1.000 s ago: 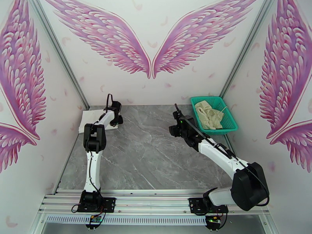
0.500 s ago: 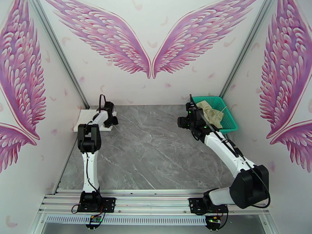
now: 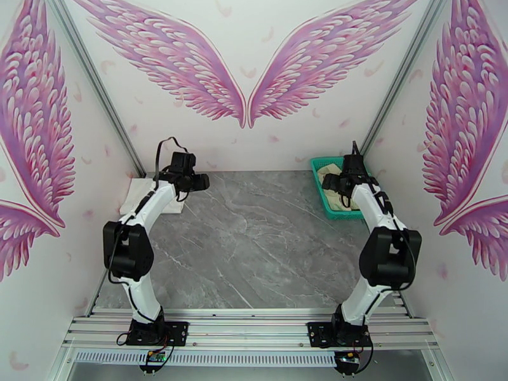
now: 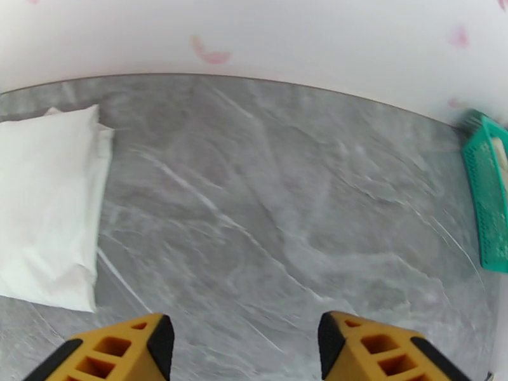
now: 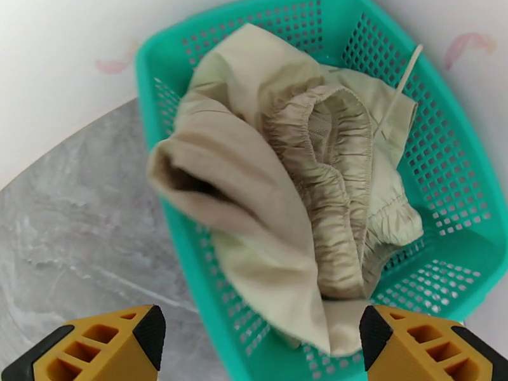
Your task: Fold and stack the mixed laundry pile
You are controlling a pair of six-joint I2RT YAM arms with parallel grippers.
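A white folded garment [image 3: 135, 194] [image 4: 47, 204] lies flat at the table's far-left corner. My left gripper [image 3: 202, 181] [image 4: 244, 350] hovers just right of it, open, with bare table between its yellow fingertips [image 4: 127, 350]. The cream-beige garment [image 5: 286, 185] [image 3: 327, 168] sits crumpled in the teal mesh basket [image 5: 444, 185] [image 3: 317, 164], elastic waistband up, its cord [image 5: 397, 90] running toward the basket's far rim. My right gripper [image 3: 335, 183] [image 5: 260, 350] hangs open above the basket's near side, its fingertips [image 5: 108, 350] spread wide and gripping nothing.
The grey marble table [image 3: 254, 249] stretches between the two arms. White walls with pink wings close in the back and both sides. The basket stands in the far-right corner against the wall; in the left wrist view its edge [image 4: 489, 198] shows at the right.
My left gripper has lifted off the white garment and swung right. My right gripper has travelled right to above the basket. Both sets of jaws have widened.
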